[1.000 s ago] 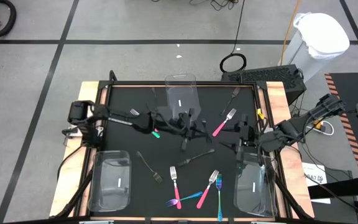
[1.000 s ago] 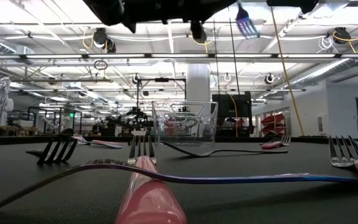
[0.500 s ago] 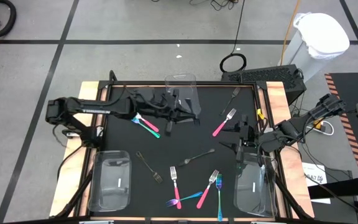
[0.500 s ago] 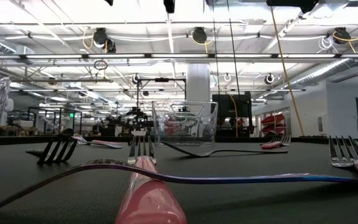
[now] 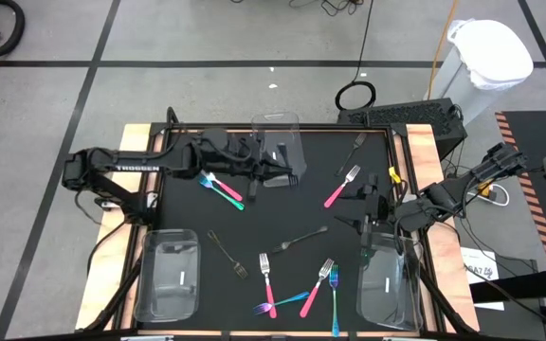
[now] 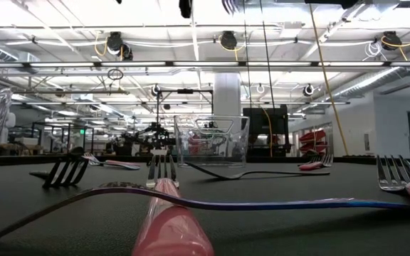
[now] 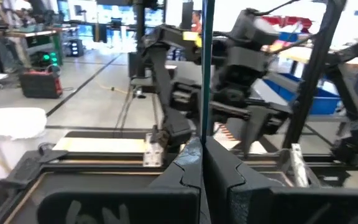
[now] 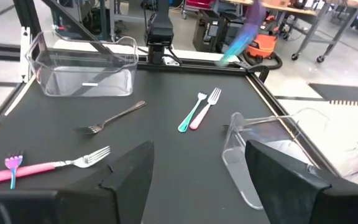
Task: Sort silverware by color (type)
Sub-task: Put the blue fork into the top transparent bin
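High view: left gripper [image 5: 287, 176] overhangs rear bin [image 5: 277, 152], forks [image 5: 221, 188] beside.

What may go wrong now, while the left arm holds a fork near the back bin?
The left fingers pinch only the thin handle of the purple-blue fork, so it may swing and fall beside the clear bin. Later, the crossed forks at the front may drag one another when one is picked.

1. Two matte-black arms, chunky jointed links.
2. White "TROSSEN" lettering along the left arm [image 5: 126, 169].
3. Black cables trailing off the right arm [image 5: 444, 196].
4. Dark angular fingers [image 8: 126, 171], moulded plastic look.
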Robot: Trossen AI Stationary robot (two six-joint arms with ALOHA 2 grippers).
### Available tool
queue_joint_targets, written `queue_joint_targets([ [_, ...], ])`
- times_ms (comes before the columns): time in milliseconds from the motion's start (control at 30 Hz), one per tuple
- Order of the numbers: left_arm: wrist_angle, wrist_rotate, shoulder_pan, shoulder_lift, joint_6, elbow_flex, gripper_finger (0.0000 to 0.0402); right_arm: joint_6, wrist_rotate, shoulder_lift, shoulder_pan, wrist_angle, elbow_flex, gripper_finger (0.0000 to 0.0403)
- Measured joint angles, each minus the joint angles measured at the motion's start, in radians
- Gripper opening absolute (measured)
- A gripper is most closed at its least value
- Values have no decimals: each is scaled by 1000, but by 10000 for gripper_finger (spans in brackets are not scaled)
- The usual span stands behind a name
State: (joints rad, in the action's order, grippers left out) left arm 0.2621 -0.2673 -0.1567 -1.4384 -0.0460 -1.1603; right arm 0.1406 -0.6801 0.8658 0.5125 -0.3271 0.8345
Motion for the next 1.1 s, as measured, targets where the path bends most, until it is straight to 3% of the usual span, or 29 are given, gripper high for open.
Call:
queue_joint_targets([
  [267,-52,29,-121,-2,-35,0,2,-33,-3,0,0,1,0,247],
  [567,-38,-113,-266,-86,-74,0,2,-74,-3,0,0,12,-1,247],
  [767,32,-259,-389,-191,-189,0,2,-74,-3,0,0,13,-1,247],
  [1100,35,-280,-442,-297,-204,0,2,-59,-1,0,0,5,-1,247],
])
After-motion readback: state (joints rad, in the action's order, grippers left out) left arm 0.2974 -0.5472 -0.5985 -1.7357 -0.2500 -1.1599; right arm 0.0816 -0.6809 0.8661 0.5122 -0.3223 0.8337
